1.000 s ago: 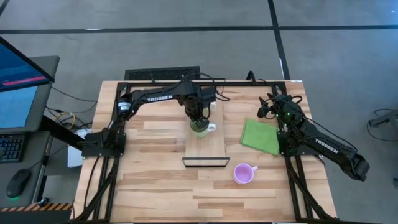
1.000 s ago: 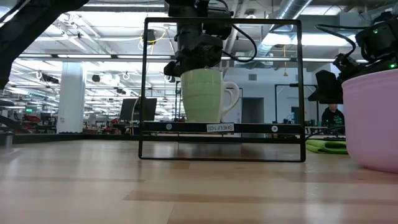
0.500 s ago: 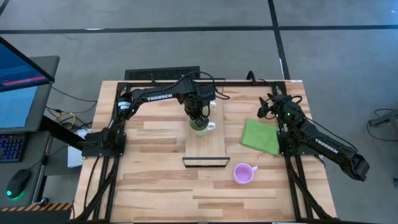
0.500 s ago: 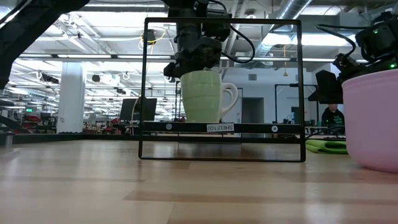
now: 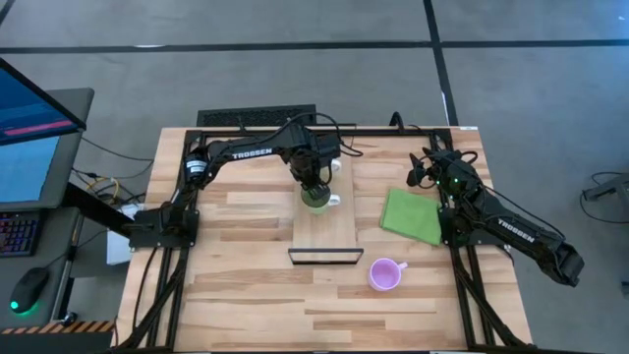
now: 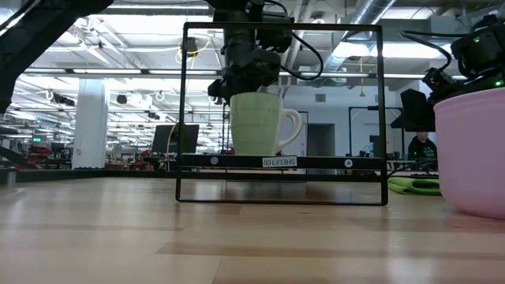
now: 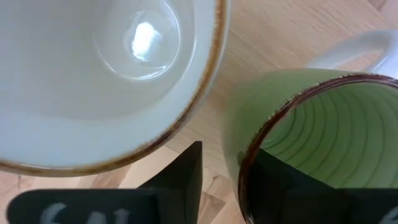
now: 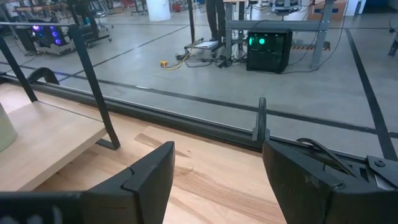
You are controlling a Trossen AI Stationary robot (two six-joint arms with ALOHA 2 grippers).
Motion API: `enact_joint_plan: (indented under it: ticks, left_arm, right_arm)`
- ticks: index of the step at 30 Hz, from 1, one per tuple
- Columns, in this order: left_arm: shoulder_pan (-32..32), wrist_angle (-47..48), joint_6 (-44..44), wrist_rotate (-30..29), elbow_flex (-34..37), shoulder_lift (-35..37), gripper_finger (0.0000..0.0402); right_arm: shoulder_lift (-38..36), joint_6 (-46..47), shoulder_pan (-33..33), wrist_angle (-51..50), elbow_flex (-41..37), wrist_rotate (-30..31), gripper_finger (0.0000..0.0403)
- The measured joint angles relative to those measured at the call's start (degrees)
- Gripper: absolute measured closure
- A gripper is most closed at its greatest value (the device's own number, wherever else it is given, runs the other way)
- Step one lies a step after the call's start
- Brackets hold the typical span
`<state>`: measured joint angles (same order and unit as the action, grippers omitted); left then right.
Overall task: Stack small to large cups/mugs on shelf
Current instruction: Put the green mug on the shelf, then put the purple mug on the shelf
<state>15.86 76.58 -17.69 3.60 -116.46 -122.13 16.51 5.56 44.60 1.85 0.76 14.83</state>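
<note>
A dark left robot arm reaches over a long pale wooden shelf (image 5: 324, 231) on a wooden counter (image 5: 246, 285). Its fingers (image 7: 180, 180) straddle the rim of a pale green handled mug (image 5: 316, 200) standing upright on the shelf; whether they still pinch it cannot be told. A white handled mug (image 7: 93, 74) stands close beside the green one. A light purple handled mug (image 5: 384, 274) sits on the counter near the shelf's dark lip. A flat green cloth (image 5: 413, 216) lies nearby. The right gripper (image 8: 217, 168) rests at the counter's edge, fingers spread apart and empty.
</note>
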Motion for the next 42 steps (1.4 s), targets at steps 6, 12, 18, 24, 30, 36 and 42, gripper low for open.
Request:
enact_joint_plan:
  ticks: [6, 12, 18, 24, 30, 36, 42]
  left_arm:
    - [0.0, 0.0, 0.0, 0.3, 0.0, 0.0, 0.0299]
    - [0.0, 0.1, -0.2, 0.5, 0.0, 0.0, 0.0298]
    - [0.0, 1.8, -1.1, 2.0, 0.0, 0.0, 0.0298]
    - [0.0, 3.5, -2.9, 2.7, 0.0, 0.0, 0.0298]
    - [-0.1, 3.6, -2.9, 3.3, 0.0, 0.0, 0.0298]
    - [-0.1, 3.4, -2.5, 3.2, 0.0, 0.0, 0.0298]
    - [-0.1, 3.2, -1.5, 3.2, 0.0, 0.0, 0.0298]
  right_arm:
    - [0.0, 0.0, 0.0, 0.0, 0.0, 0.0, 0.0135]
    - [0.0, 0.0, 0.0, 0.0, 0.0, 0.0, 0.0135]
    - [0.0, 0.0, 0.0, 0.0, 0.0, 0.0, 0.0135]
    - [0.0, 0.0, 0.0, 0.0, 0.0, 0.0, 0.0135]
    - [0.0, 0.0, 0.0, 0.0, 0.0, 0.0, 0.0135]
    - [0.7, 0.0, 0.0, 0.0, 0.0, 0.0, 0.0135]
    - [3.0, 0.0, 0.0, 0.0, 0.0, 0.0, 0.0135]
